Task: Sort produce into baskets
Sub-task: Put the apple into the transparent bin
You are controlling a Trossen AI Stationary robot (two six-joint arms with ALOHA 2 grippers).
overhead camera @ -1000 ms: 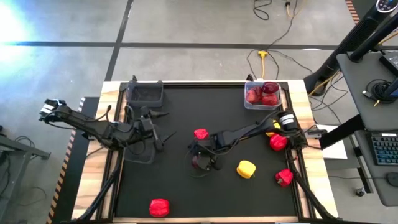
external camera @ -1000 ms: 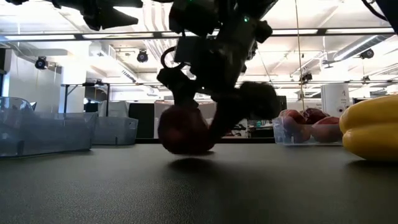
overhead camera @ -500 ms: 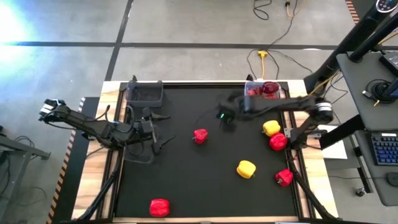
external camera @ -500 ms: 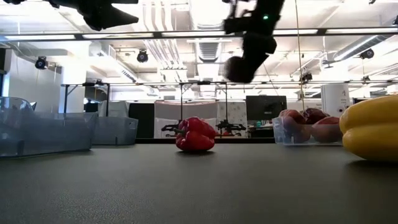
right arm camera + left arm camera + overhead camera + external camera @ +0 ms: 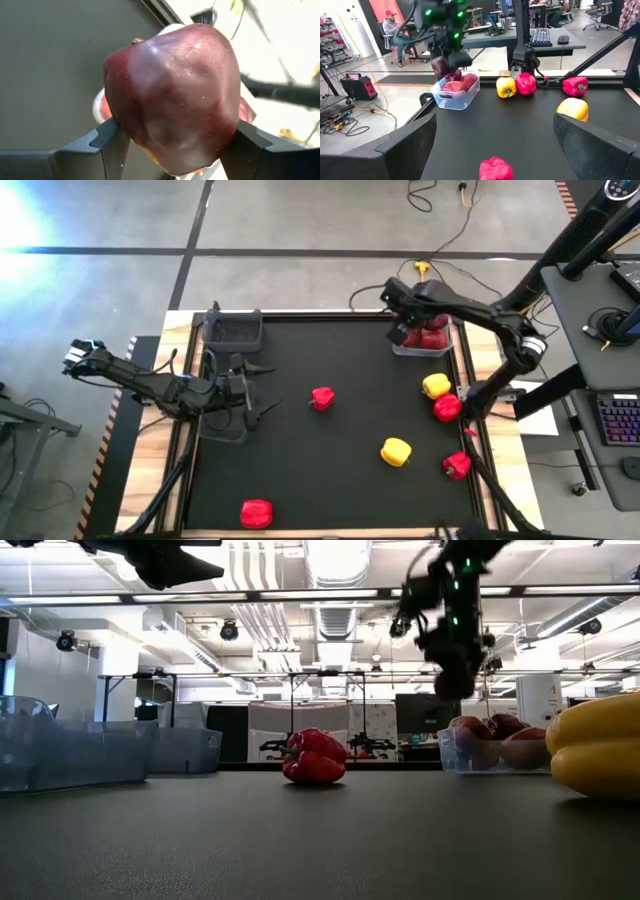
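Note:
My right gripper (image 5: 402, 305) hangs over the clear basket (image 5: 446, 343) at the table's far right, shut on a dark maroon round fruit (image 5: 175, 95). That basket holds several more maroon fruits (image 5: 462, 82). My left gripper (image 5: 265, 387) stands open and nearly level over a basket (image 5: 222, 427) at the left edge. A second basket (image 5: 232, 328) stands at the far left. Loose on the mat rest red peppers (image 5: 322, 397), (image 5: 447, 408), (image 5: 256, 513) and yellow peppers (image 5: 436, 386), (image 5: 396, 451). My right gripper pinches the maroon fruit between its two fingers (image 5: 107, 142), one on each opposite flank (image 5: 122, 122). The fingers slant steeply down from above. The fruit (image 5: 441, 66) hangs lifted clear, above the clear basket.
Another red pepper (image 5: 456, 466) lies near the right edge. In the low view a yellow pepper (image 5: 600, 745) bulks close at the right. The mat's middle and near left each hold a red pepper (image 5: 315, 757).
My right gripper has risen from the mat's middle with the maroon fruit and swung toward the far right corner, rolling its wrist, until it hangs over the clear basket. The fruit is lifted clear of the mat. The red pepper beside it stayed put.

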